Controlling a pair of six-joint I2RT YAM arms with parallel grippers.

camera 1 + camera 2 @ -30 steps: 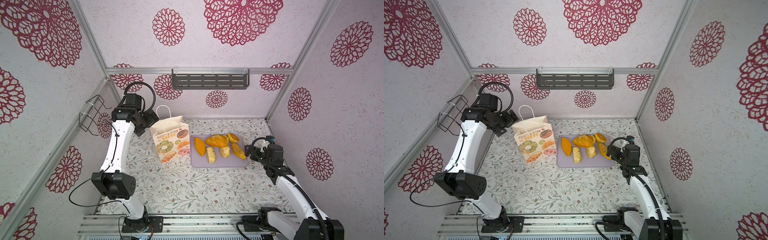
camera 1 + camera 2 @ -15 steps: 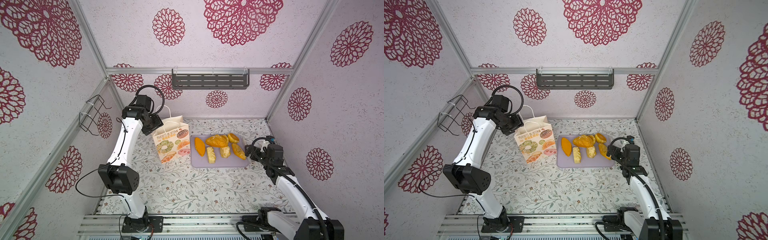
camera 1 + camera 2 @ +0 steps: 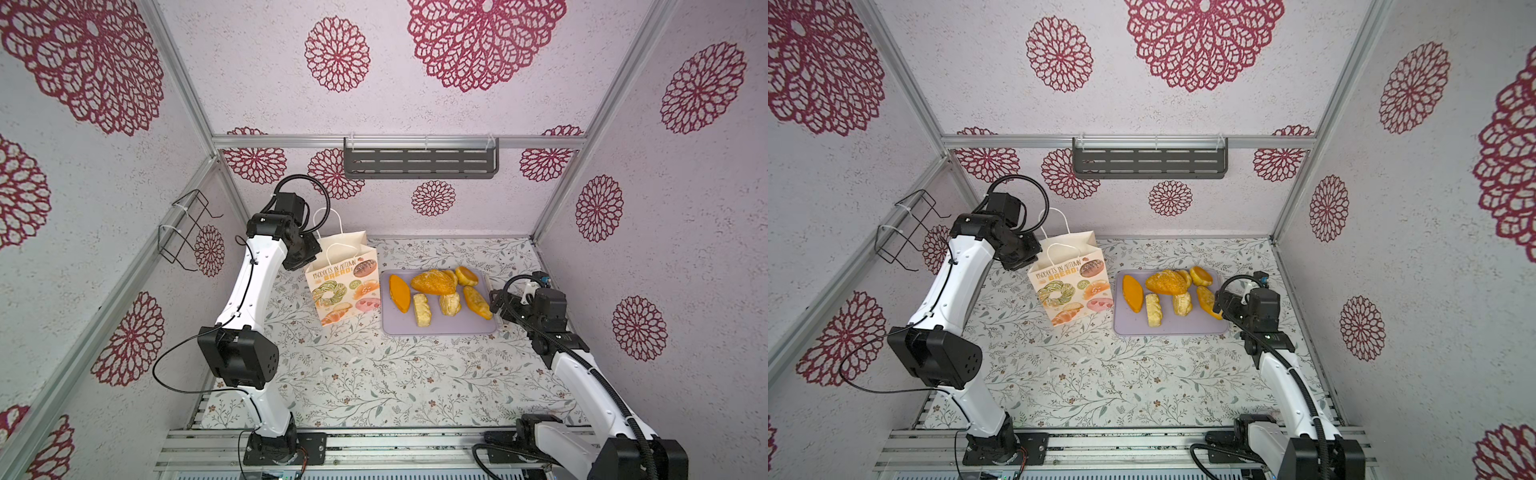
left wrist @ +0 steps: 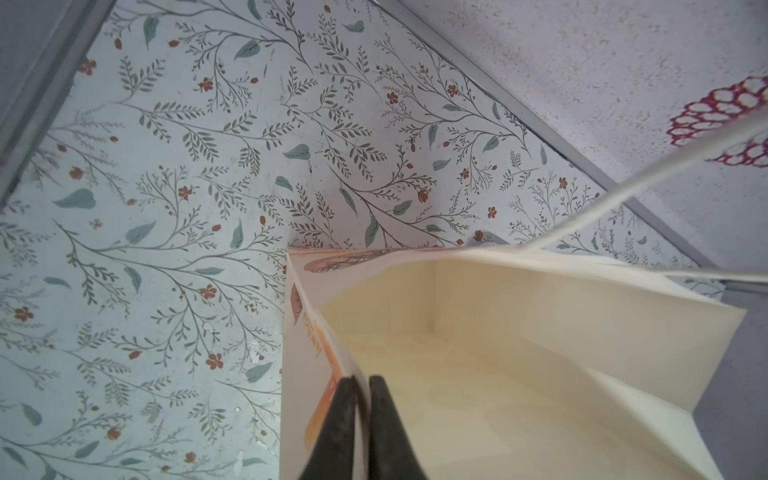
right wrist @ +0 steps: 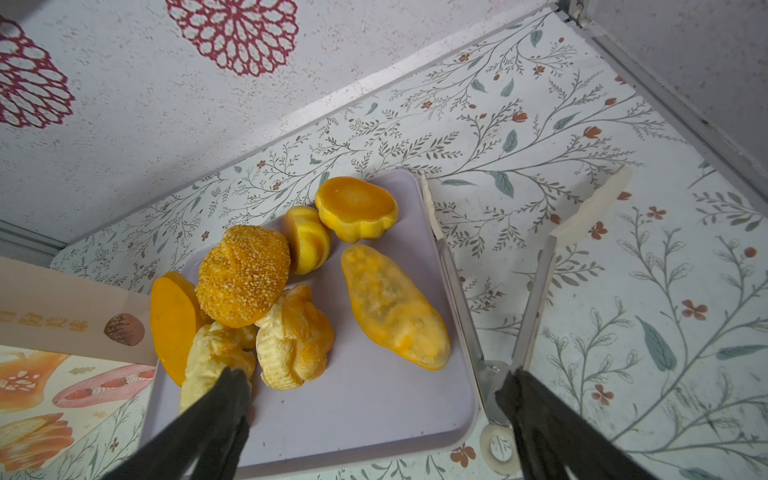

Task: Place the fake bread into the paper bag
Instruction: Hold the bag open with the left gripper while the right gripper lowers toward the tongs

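Observation:
The paper bag stands upright and open, left of a lilac tray. My left gripper is shut on the bag's upper left rim, pinching the paper wall. The bag's inside shows only bare cream paper. Several pieces of fake bread lie on the tray, among them an orange oval, a seeded loaf and a long yellow one. My right gripper stands open over the tray's right near corner, holding nothing.
Metal tongs lie on the floral table just right of the tray, under my right gripper. A wire basket hangs on the left wall. A grey shelf is fixed to the back wall.
My left arm moved down a little at the bag's rim, and its gripper went from open to shut on the paper. The right arm and the bread stayed still.

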